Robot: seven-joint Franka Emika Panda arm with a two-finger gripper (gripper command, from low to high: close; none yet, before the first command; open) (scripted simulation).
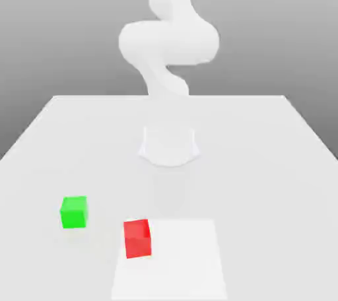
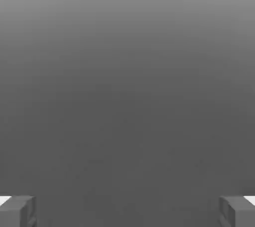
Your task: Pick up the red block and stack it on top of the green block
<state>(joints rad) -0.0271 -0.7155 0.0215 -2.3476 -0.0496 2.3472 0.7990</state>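
End effector (image 2: 127, 211) spread wide, holding nothing. Red block (image 1: 137, 238) sits on table (image 1: 264, 161), near front; green block (image 1: 73, 212) just beside it toward exterior view's left. Risk: w/ blocks this close, a sloppy descent could knock green away.

My arm (image 1: 168, 39) is plain white, smooth and rounded in thick bulging segments, and the gripper (image 2: 127, 211) on it has blocky grey fingertips (image 2: 17, 211).
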